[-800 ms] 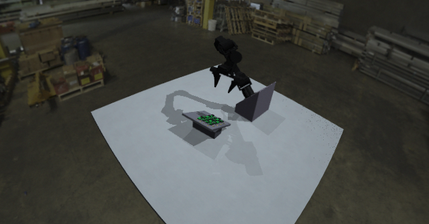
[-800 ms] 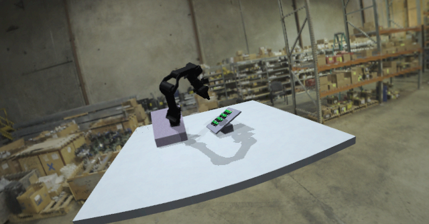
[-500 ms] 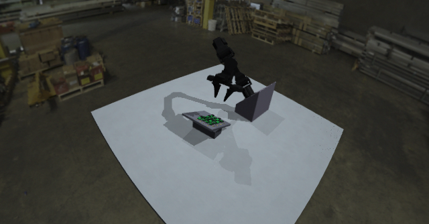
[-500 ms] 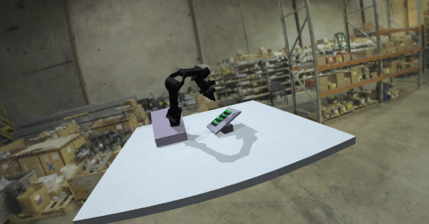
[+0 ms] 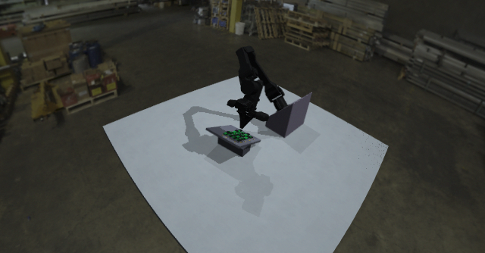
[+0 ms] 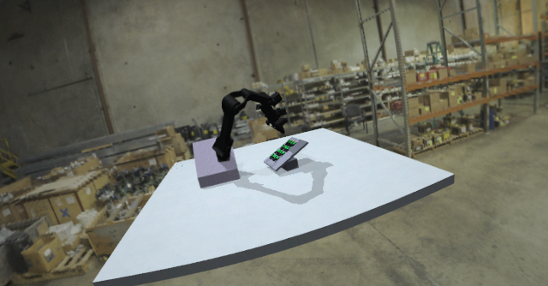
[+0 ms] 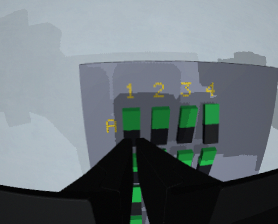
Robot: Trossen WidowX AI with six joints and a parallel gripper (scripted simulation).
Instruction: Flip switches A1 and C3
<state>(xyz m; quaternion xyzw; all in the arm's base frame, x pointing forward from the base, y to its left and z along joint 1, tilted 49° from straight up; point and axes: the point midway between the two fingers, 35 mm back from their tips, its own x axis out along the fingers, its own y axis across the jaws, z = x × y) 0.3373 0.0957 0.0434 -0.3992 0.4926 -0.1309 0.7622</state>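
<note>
On my wrist view, the green-and-black rectangular rocker switch at A1 (image 7: 131,120) sits upright in the tilted grey panel's lettered top row, below the yellow 1, green half farther from the arm. I can't make out C3's green-and-black rocker clearly.

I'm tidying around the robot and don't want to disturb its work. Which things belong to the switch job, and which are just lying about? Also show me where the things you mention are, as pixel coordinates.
Part of the job:
- gripper (image 5: 242,127) (image 6: 282,132) (image 7: 134,147)
- switch panel (image 5: 213,129) (image 6: 303,143) (image 7: 97,100)
- switch A1 (image 7: 131,119)
- table (image 5: 151,132) (image 6: 193,235)

Just lying about:
- wooden pallets (image 5: 303,31)
- blue barrels (image 5: 93,54)
- white bucket (image 5: 239,28)
</note>
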